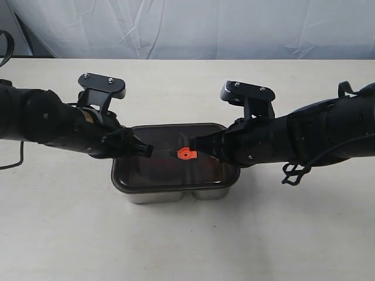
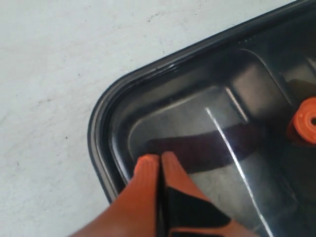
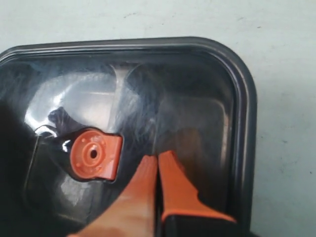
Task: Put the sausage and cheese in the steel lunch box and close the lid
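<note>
The dark translucent lid (image 1: pixel 170 170) lies on top of the steel lunch box (image 1: pixel 176 193) at the table's middle, its orange centre valve (image 1: pixel 186 154) facing up. My left gripper (image 1: pixel 149 150) is shut, its orange tips resting on the lid's left part (image 2: pixel 159 159). The right gripper (image 1: pixel 196 147) is also shut, its tips (image 3: pixel 158 157) on the lid just right of the valve (image 3: pixel 95 154). A dark reddish curved shape shows dimly through the lid (image 2: pixel 207 148); whether it is the sausage I cannot tell. The cheese is hidden.
The pale table (image 1: pixel 64 234) spreads around the box. A white cloth backdrop (image 1: pixel 193 26) hangs behind its far edge. Both black arms reach in low over the table from either side.
</note>
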